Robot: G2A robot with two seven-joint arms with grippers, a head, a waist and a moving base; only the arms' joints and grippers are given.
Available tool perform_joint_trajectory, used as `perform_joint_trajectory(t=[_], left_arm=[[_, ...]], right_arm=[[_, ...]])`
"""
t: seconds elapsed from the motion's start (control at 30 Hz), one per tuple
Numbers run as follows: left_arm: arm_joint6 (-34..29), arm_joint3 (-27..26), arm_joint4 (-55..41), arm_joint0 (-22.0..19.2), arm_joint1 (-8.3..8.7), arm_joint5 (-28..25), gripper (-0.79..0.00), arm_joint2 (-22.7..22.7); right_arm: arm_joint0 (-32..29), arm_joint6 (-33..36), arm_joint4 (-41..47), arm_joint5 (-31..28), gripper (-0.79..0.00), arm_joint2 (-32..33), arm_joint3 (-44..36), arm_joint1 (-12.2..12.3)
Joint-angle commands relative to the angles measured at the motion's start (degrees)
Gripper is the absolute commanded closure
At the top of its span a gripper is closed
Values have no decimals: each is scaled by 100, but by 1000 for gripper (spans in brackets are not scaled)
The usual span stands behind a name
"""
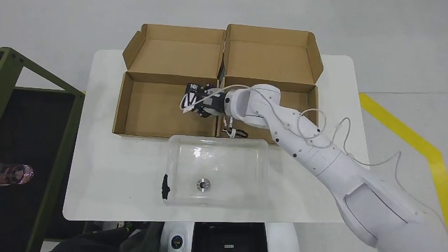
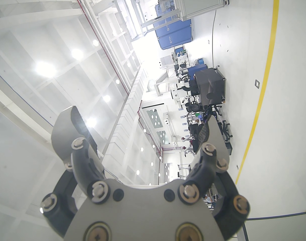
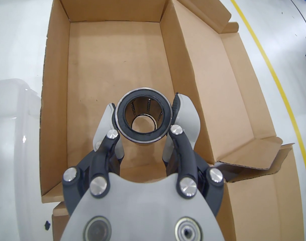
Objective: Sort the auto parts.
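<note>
One black-rimmed steel ring bearing (image 3: 122,120) sits clamped in the right gripper's (image 3: 144,106) fingers above an open brown cardboard box (image 3: 105,56). The likely next move is to lower and release it. The left gripper's (image 2: 140,116) fingers are wide and empty.

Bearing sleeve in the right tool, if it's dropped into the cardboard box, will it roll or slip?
Probably rigid and heavy for its size: the bearing sleeve looks like a metal-rimmed cylinder. Its smooth round wall may slip in the right tool, which pinches it from two sides. Landing sideways in the cardboard box, it would likely roll.
</note>
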Motion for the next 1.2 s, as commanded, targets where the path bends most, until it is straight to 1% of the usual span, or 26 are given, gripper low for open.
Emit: perform_joint_trajectory(t=[0.0,0.07,0.1,0.2,0.27,0.4,0.47,0.53,0.63,0.7,0.73,0.8,0.87,0.93,1.07,1.13,1.17], left_arm=[[0,0,0,0,0,0,-785,0],[0,0,0,0,0,0,-785,0],[0,0,0,0,0,0,-785,0],[0,0,0,0,0,0,-785,0],[0,0,0,0,0,0,-785,0],[0,0,0,0,0,0,-785,0],[0,0,0,0,0,0,-785,0],[0,0,0,0,0,0,-785,0],[0,0,0,0,0,0,-785,0],[0,0,0,0,0,0,-785,0],[0,0,0,0,0,0,-785,0],[0,0,0,0,0,0,-785,0],[0,0,0,0,0,0,-785,0],[0,0,0,0,0,0,-785,0],[0,0,0,0,0,0,-785,0],[0,0,0,0,0,0,-785,0],[0,0,0,0,0,0,-785,0]], right_arm=[[44,-3,-27,32,0,-41,142,-55],[79,-13,-57,61,0,-75,274,-106],[91,-32,-50,65,-12,-86,332,-131],[123,-17,-106,99,-74,-126,470,-196],[152,14,-184,120,-139,-152,534,-233],[184,28,-251,125,-219,-159,663,-294],[202,43,-283,105,-240,-159,729,-321],[210,96,-284,85,-320,-157,809,-349],[227,112,-275,66,-348,-140,905,-389],[233,114,-291,59,-388,-131,942,-412],[236,114,-302,58,-453,-124,952,-422],[256,103,-325,51,-520,-91,953,-435],[268,105,-367,29,-563,-59,916,-441],[268,114,-399,-2,-582,-18,838,-440],[220,75,-411,-81,-570,133,588,-406],[152,28,-326,-207,-539,245,422,-372],[121,28,-310,-251,-548,308,319,-349]])
